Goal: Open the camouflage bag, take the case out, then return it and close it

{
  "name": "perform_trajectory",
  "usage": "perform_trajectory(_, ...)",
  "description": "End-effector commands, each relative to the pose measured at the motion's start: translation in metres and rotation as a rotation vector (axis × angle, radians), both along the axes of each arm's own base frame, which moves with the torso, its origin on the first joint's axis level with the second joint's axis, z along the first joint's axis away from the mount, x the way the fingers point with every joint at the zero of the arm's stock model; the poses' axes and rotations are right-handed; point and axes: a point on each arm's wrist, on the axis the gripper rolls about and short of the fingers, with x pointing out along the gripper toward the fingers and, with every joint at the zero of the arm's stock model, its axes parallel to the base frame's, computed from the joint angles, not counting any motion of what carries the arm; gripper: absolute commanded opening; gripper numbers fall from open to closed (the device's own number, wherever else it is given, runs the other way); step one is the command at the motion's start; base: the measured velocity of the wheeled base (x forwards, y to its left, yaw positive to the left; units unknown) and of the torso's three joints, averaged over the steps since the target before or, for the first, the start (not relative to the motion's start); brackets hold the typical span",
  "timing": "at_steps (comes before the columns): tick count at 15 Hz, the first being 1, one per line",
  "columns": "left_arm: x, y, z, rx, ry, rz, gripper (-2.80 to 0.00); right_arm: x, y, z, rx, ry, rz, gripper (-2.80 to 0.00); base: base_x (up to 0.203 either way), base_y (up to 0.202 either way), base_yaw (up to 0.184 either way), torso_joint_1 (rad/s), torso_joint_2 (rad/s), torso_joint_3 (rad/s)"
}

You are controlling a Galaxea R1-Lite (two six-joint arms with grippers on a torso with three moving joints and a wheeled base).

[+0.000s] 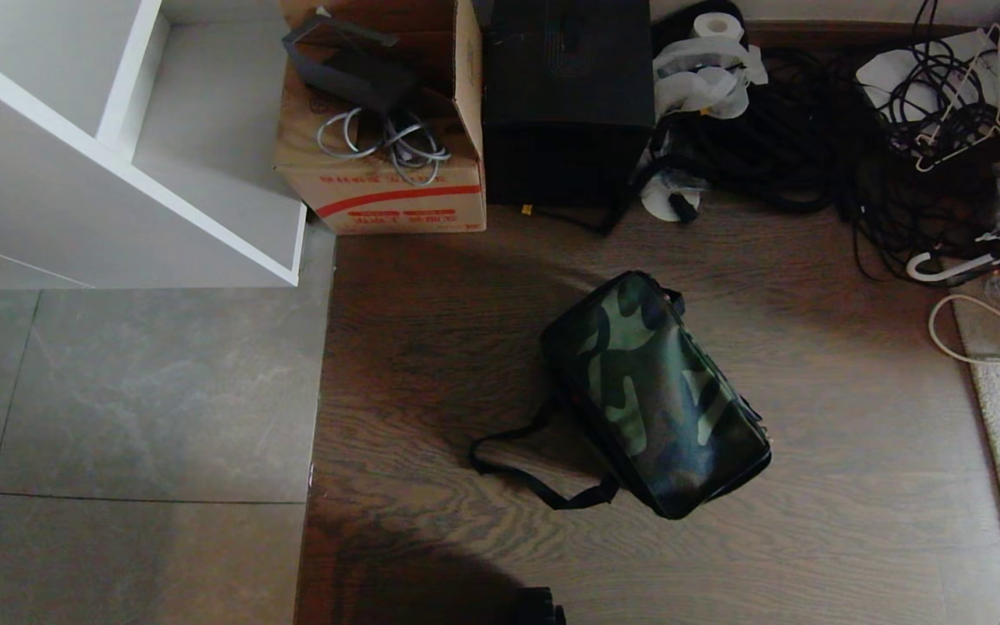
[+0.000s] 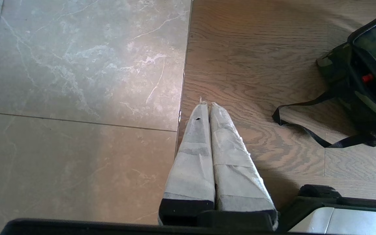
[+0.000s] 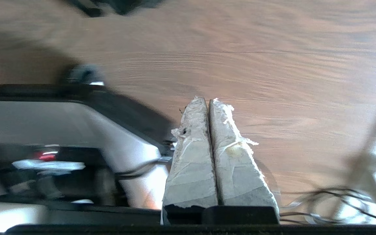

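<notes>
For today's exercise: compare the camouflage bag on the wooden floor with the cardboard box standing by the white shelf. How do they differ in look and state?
The camouflage bag is soft fabric in a green, brown and black pattern; the cardboard box is stiff plain brown with a red stripe. The bag is closed, its lid down; the box stands open, with grey cables and a dark object showing inside. The bag has a black strap trailing on the floor; the box shows none. Both rest on the floor.

Left gripper [image 2: 206,105]: tape-wrapped fingers pressed together, pointing down at floor, holding nothing. Right gripper [image 3: 207,99]: fingers pressed together, empty, low over floor beside robot base.
</notes>
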Motion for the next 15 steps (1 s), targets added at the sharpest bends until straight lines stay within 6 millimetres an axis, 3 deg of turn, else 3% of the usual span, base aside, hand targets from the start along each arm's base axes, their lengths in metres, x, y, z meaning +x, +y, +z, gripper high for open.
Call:
perform_trajectory(1, 0.001, 0.000, -0.003, -0.001, 0.010, 0.001, -2.80, -0.029, -0.005, -0.014, -0.042, -0.153, -0.074, -2.80, 0.000, 0.000, 0.000, 0.000, 0.00, 0.000)
perform_trajectory(10, 0.001, 0.000, -0.003, -0.001, 0.010, 0.001, -2.80, -0.061, -0.004, -0.039, -0.008, -0.404, -0.103, -2.80, 0.000, 0.000, 0.000, 0.000, 0.00, 0.000)
perform_trajectory(15, 0.001, 0.000, -0.003, -0.001, 0.010, 0.001, -2.80, -0.061, -0.003, -0.042, -0.010, -0.415, -0.058, -2.80, 0.000, 0.000, 0.000, 0.000, 0.00, 0.000)
